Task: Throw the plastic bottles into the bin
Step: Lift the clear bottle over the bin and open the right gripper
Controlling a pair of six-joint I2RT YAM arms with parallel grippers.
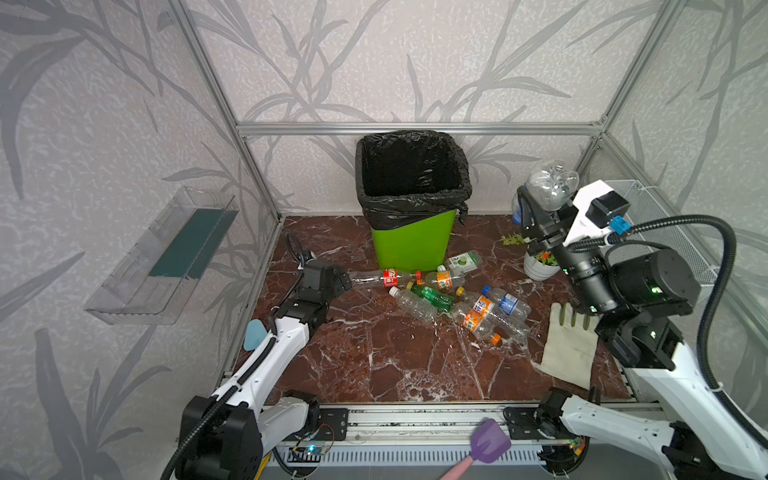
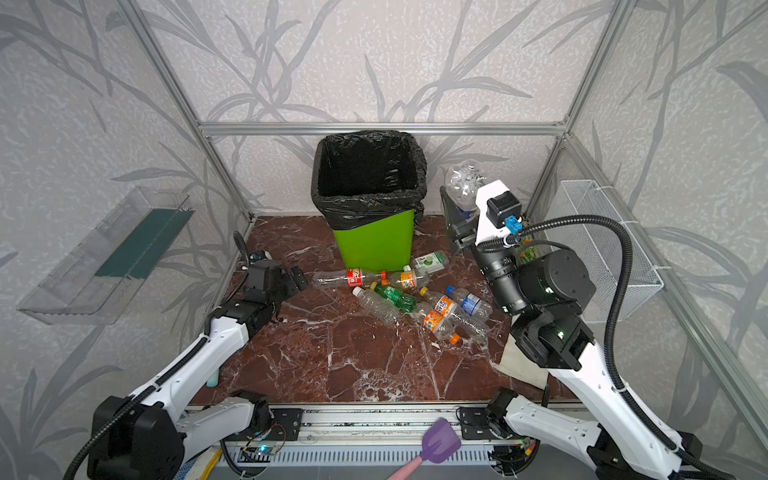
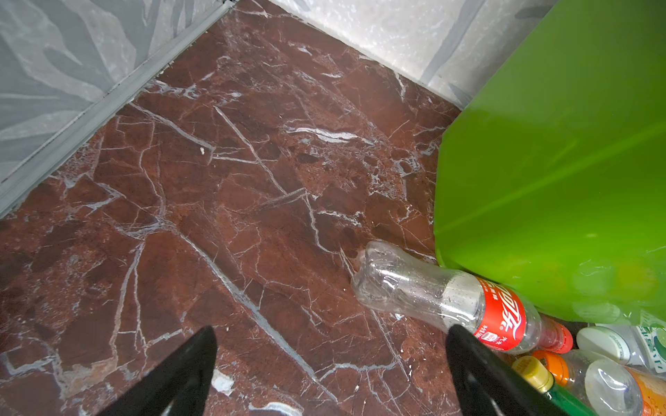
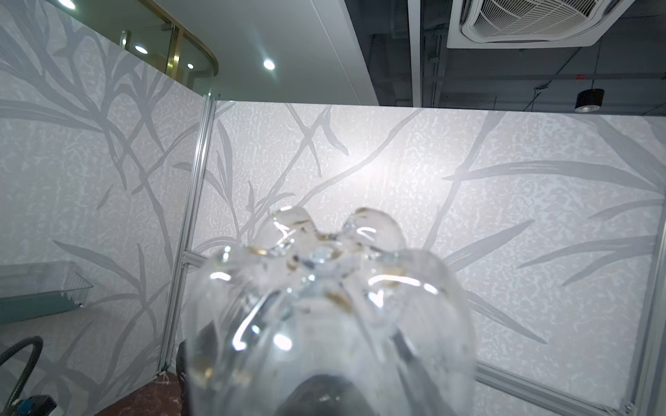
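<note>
The lime-green bin with a black bag over its rim stands at the back middle. My right gripper is raised to the right of the bin, well above rim height. It is shut on a clear plastic bottle held base up. Several plastic bottles lie on the floor in front of the bin, among them a green one and a blue-labelled one. My left gripper is open low over the floor, beside the base of a red-labelled bottle.
A white glove lies at the right, under my right arm. A small white plant pot stands behind it. A wire-mesh basket hangs on the right wall and a clear tray on the left wall. A purple spatula lies at the front rail.
</note>
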